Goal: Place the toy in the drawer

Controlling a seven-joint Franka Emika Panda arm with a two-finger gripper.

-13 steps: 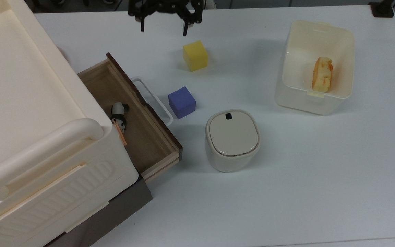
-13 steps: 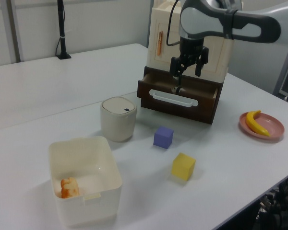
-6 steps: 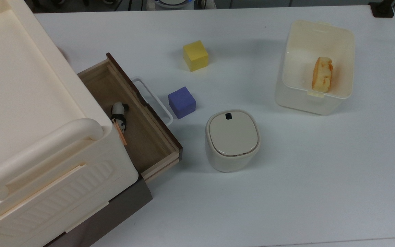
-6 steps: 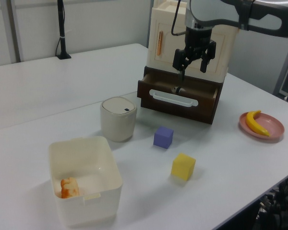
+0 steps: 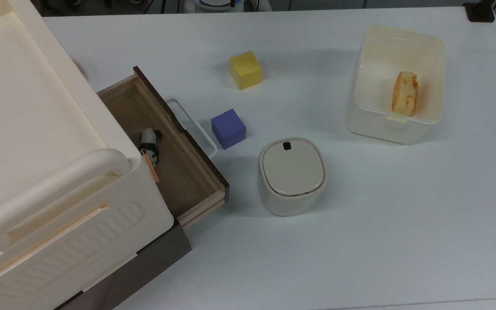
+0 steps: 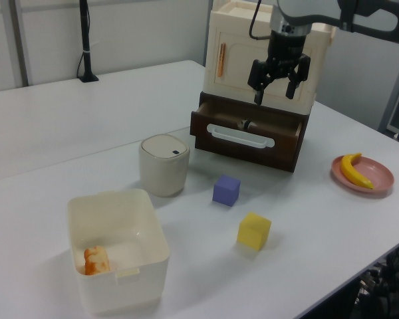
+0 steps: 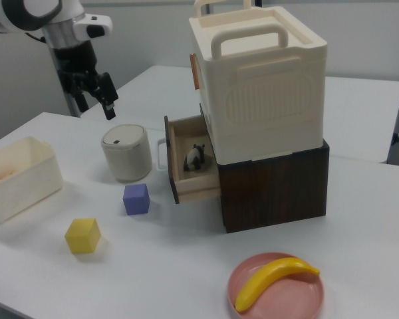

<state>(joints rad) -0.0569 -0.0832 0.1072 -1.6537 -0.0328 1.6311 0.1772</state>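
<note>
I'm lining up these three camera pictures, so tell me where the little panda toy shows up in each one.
Top view: the panda toy lies inside the open drawer, at the top view's left, against the cream cabinet's edge.
Left view: a small speck in the drawer, just above the white loop handle.
Right view: it sits in the drawer, centre of the picture.
Shared landmark: the blue-purple cube by the drawer front.
</note>
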